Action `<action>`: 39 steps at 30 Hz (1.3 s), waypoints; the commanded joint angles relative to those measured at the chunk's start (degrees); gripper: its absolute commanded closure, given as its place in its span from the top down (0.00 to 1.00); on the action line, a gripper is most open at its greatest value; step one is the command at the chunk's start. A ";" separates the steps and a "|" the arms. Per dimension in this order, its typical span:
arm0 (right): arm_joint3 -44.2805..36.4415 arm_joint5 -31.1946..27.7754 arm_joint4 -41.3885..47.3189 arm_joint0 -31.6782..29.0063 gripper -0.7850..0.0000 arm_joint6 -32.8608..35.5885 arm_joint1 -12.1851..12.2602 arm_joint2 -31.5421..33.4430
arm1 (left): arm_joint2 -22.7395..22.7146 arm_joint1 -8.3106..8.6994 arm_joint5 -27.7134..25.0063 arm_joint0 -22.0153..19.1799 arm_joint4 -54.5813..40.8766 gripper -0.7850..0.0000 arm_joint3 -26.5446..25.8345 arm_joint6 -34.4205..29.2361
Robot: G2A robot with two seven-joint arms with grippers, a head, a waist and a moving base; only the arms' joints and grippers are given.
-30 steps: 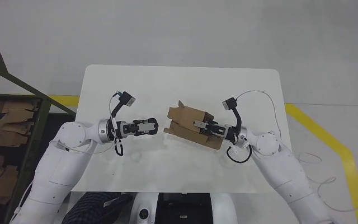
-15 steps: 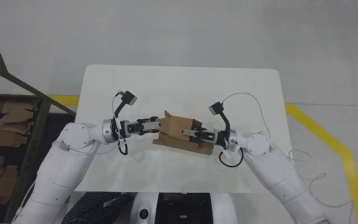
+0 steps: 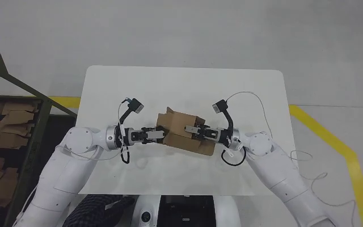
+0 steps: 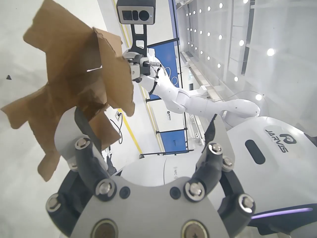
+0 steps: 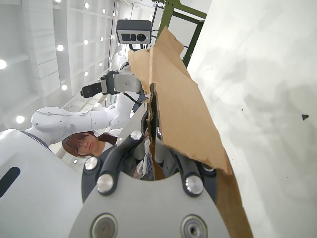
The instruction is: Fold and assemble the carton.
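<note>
A brown cardboard carton (image 3: 182, 134), partly opened with loose flaps, is held in the air above the middle of the white table (image 3: 113, 91). My right gripper (image 3: 194, 131) is shut on the carton's right-hand wall; in the right wrist view the cardboard edge (image 5: 173, 105) runs between the pinched fingers of that gripper (image 5: 152, 137). My left gripper (image 3: 159, 134) is at the carton's left side. It stands open (image 4: 148, 127), and one finger (image 4: 83, 122) rests against a lower flap of the carton (image 4: 71, 75). The inside of the carton is seen in the left wrist view.
A green rack (image 3: 22, 113) holding flat cardboard stands off the table's left edge. Yellow floor tape (image 3: 317, 127) runs to the right. The table's far half and both outer sides are bare white surface.
The right arm has carried the carton leftward toward the table's middle and turned it a little. The left gripper has moved right until it meets the carton's left side.
</note>
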 commanded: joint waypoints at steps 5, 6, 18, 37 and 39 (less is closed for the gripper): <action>-0.04 0.14 -0.06 0.10 0.00 -1.33 -0.29 -0.01 | 0.60 0.00 0.63 0.16 0.03 1.00 -0.59 -0.41; -0.18 0.37 -0.37 0.06 0.00 -1.95 -0.36 -0.07 | 0.87 -0.03 0.72 0.04 0.11 1.00 -0.53 -0.38; -3.04 1.95 -4.74 -1.02 0.00 -8.30 -1.13 -0.94 | 2.73 -0.24 1.50 -1.13 0.64 1.00 0.27 -0.19; -4.81 2.92 -2.85 -2.46 0.00 -5.25 -1.75 -2.21 | 2.28 -0.31 0.46 -1.67 -0.85 1.00 2.05 1.07; -4.80 2.93 -2.98 -2.50 0.00 -5.17 -1.80 -2.23 | 2.04 -0.27 0.38 -1.52 -0.97 1.00 1.86 0.92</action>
